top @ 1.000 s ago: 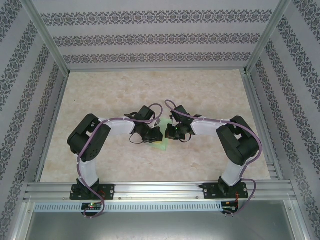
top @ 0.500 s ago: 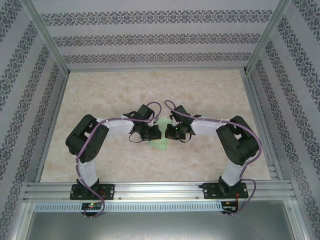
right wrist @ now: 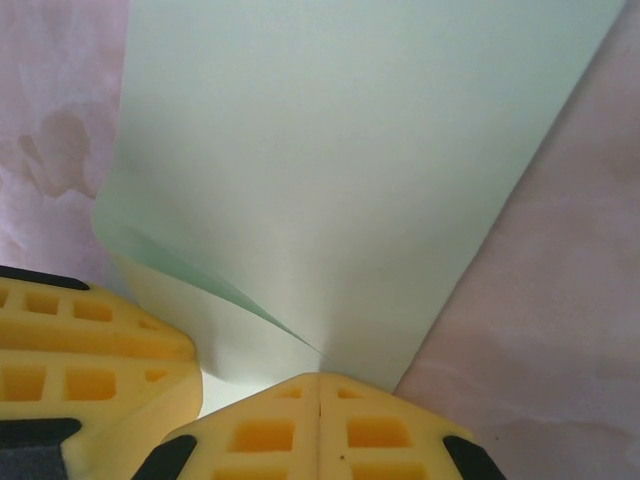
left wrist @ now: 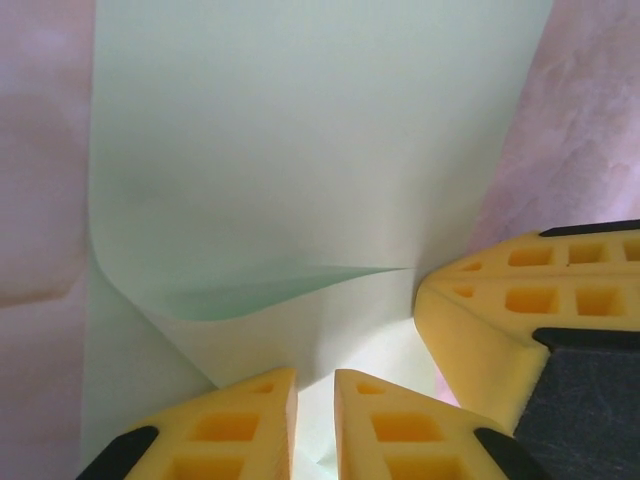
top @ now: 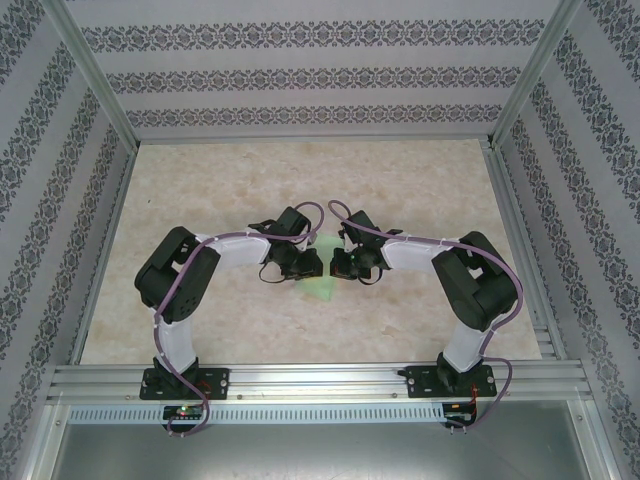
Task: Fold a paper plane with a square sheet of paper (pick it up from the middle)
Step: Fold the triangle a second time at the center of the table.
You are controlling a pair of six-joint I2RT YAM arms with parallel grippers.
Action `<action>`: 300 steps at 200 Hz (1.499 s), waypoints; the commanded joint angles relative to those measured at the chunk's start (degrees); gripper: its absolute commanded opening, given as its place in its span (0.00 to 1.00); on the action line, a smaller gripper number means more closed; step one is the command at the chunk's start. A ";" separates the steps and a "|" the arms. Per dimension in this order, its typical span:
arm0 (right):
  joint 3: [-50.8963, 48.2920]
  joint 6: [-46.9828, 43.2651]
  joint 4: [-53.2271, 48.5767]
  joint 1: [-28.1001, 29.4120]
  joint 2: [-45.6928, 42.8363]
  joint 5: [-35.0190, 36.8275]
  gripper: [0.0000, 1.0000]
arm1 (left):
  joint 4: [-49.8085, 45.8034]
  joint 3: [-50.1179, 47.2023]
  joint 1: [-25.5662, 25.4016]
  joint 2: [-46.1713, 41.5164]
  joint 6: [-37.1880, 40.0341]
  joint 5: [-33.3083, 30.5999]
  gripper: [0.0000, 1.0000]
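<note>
My right gripper has its jaws pressed flat together, and the crease of the pale green sheet of paper runs straight into their tips, so I judge them pinched on it. My left gripper has its jaws a narrow slit apart. Green shows in the slit, but the gap looks too slack to be a grip.

The sheet lies on the marbled table between my two wrists, right in front of both sets of pads. Seen from above, a sliver of green peeks out on the near side of them.

As for progress, I reckon I am early on. One layer is turned over onto another, rounded and puffed at its bend near my left pads rather than pressed flat, so this fold is laid but not sharpened. I see no pointed nose, no wings and no dart shape. The crease needs flattening, and all the later folds are left to do.

Compared with a second ago, little has changed. Both arms keep the same bowed pose, my left jaws have eased apart slightly, and my left wrist sits a shade farther from the near edge. The green patch has hardly shifted.
</note>
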 commanded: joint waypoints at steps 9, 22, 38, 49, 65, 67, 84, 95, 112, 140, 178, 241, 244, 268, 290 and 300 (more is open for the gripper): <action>-1.91 -1.59 -4.45 0.47 3.38 5.82 0.05 | 0.49 1.94 0.76 -2.14 1.26 -2.37 0.20; -1.83 -1.60 -4.44 0.58 3.53 5.82 0.05 | 0.44 2.05 0.87 -1.09 1.26 -2.29 0.20; -1.80 -1.58 -4.41 0.61 3.62 5.82 0.05 | 0.38 1.98 0.92 0.10 1.04 -2.54 0.20; -1.80 -1.66 -4.40 0.75 3.65 5.82 0.04 | -0.39 2.07 0.92 0.82 1.12 -3.71 0.20; -1.93 -1.85 -4.62 0.75 3.80 5.99 0.04 | -1.47 1.99 1.14 1.37 1.26 -5.35 0.20; -1.90 -1.86 -4.69 0.72 3.80 6.04 0.05 | -1.57 1.97 1.20 1.42 1.24 -5.54 0.21; -1.98 -2.04 -5.04 0.76 3.80 6.42 0.04 | -2.25 1.70 1.69 1.39 1.58 -6.70 0.23; -2.27 -2.25 -5.21 0.70 3.89 6.44 0.04 | -2.24 1.56 2.08 1.20 1.65 -7.01 0.26; -2.41 -2.91 -5.90 0.73 4.23 6.76 0.04 | -2.23 1.57 2.65 0.96 1.99 -7.23 0.31; -2.72 -4.31 -7.50 1.08 4.68 7.92 0.04 | -2.55 2.21 3.58 1.41 2.74 -7.33 0.38; -3.12 -5.36 -8.38 1.17 4.94 8.86 0.04 | -2.58 3.44 5.46 2.18 3.63 -6.75 0.45; -2.42 -5.12 -8.23 1.26 5.11 8.50 0.04 | -1.96 4.64 5.95 -0.16 6.35 -2.89 0.45; -2.42 -5.10 -8.23 1.29 5.12 8.52 0.04 | -1.78 4.41 5.93 -0.59 6.48 -2.64 0.45; -2.42 -5.10 -8.14 1.29 5.03 8.20 0.04 | -0.21 2.29 5.79 -3.24 6.57 -0.79 0.39; -2.54 -5.11 -8.14 1.29 4.92 8.19 0.04 | 1.62 1.39 5.21 -3.47 6.14 1.75 0.32; -2.60 -5.08 -8.09 1.22 4.94 8.15 0.04 | 2.39 1.50 4.81 -2.68 5.90 3.15 0.29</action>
